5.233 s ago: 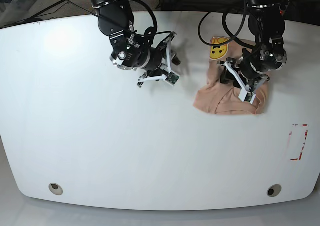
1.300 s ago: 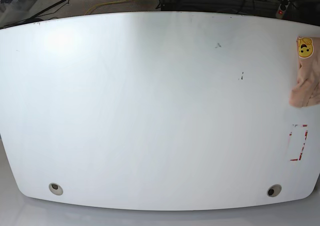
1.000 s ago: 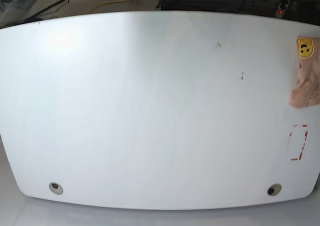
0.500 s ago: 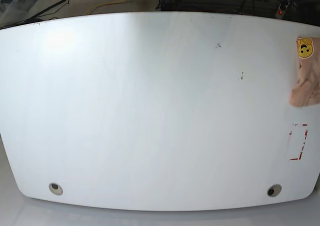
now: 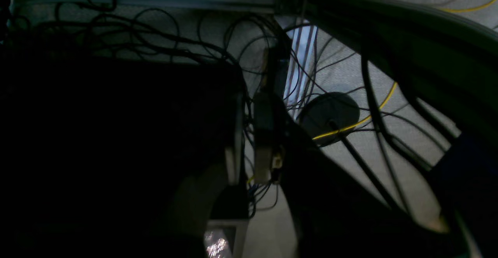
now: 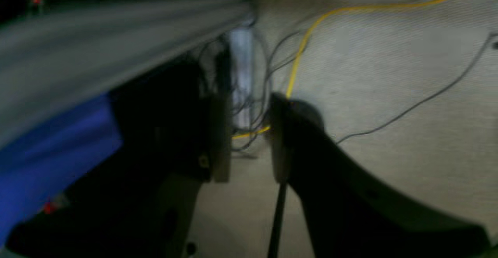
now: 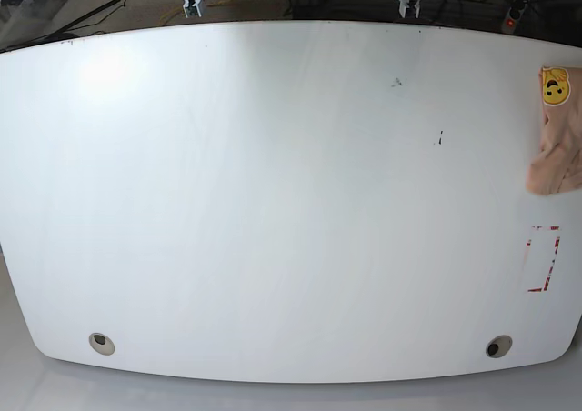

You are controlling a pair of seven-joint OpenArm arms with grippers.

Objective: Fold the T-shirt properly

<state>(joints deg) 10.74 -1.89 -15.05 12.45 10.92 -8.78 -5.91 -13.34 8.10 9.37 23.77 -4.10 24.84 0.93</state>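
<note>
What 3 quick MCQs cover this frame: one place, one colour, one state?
1. Where is the shirt in the base view?
A. table centre
B. right edge, partly out of frame
C. near left corner

2. What colour is the face print?
A. yellow
B. green
C. blue

3. How does the right hand stand?
A. shut on the shirt
B. open, holding nothing
C. pressing the table

Key:
1 B, the shirt lies bunched at the right edge of the table.
2 A, the print is yellow on peach cloth.
3 B, the right hand shows a clear gap between its fingers, with floor and cables behind.
</note>
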